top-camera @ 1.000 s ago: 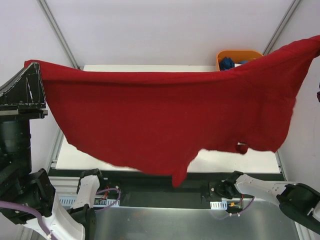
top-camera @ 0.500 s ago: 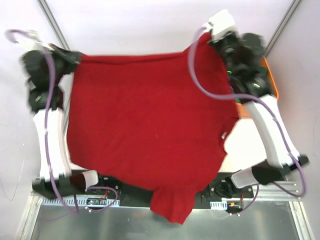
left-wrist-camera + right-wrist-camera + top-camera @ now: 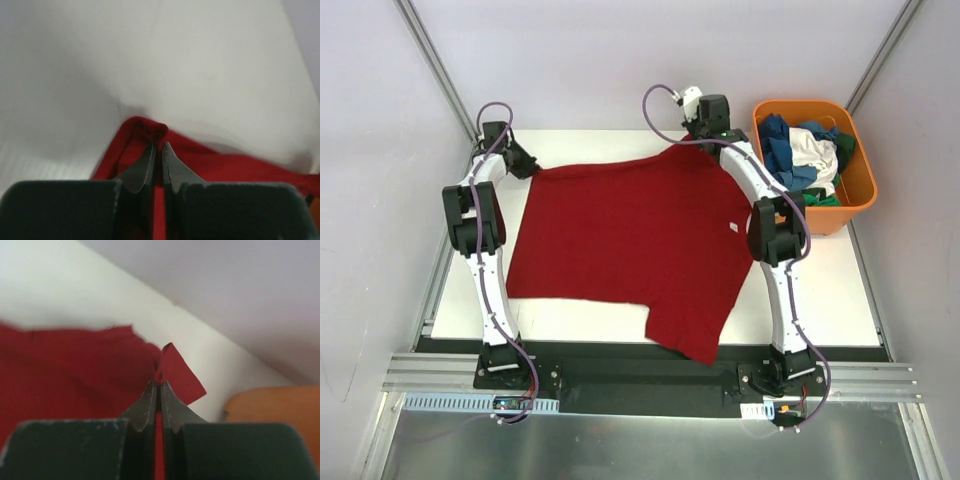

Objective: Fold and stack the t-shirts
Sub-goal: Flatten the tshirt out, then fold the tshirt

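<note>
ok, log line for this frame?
red shirt flat on table, sleeve over near edge | left gripper shut on far-left corner | right gripper shut on far-right corner | tub: other shirts

large dark red t-shirt (image 3: 630, 240), spread flat and mostly smooth, stretched between left gripper (image 3: 157, 146) and right gripper (image 3: 158, 383), one far corner pinched in each. lower part trailing away from both. crumpled blue, white and green shirts (image 3: 805, 155) heaped near, right of the right gripper.
</note>
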Robot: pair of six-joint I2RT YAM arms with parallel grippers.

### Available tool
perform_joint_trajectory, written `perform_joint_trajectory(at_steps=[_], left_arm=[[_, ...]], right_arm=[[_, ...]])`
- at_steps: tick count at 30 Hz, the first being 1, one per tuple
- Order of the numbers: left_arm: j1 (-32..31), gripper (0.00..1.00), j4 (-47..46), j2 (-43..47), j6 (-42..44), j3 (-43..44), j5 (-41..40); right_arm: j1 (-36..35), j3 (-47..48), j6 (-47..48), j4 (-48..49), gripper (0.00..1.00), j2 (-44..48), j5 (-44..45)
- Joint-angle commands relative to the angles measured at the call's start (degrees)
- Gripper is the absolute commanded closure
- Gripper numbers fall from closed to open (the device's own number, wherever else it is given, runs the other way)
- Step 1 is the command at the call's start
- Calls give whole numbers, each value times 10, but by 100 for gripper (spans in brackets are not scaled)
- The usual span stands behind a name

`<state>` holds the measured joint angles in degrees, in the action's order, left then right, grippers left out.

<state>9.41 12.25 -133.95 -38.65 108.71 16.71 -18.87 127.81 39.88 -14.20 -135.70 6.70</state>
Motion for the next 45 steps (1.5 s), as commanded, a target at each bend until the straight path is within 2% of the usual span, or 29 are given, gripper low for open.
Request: perform_joint_trajectory(at_steps=[1,8,21,26,36,42,45], left_arm=[[11,100,-14,-47,-18,112,28],[11,100,-14,-58,-16,132,32],[11,100,-10,71,20,-22,12],[13,100,6,127,35,-87,0],[30,100,48,173,51,-148,12],[30,100,73,191,66,-184,5],[31,98,88,195,71,-198,-25]], right_arm=[[1,48,-38,63,99,-32,-23],[1,28,-63,91,99,-48,-51],[-35,-249,-64,82,99,176,36],[-57,-302,-69,44,100,231,80],[-85,-404,-125,-36,100,322,127],[-93,-447,-165,-70,99,347,105],[-97,-452,-188,-101,93,346,85]])
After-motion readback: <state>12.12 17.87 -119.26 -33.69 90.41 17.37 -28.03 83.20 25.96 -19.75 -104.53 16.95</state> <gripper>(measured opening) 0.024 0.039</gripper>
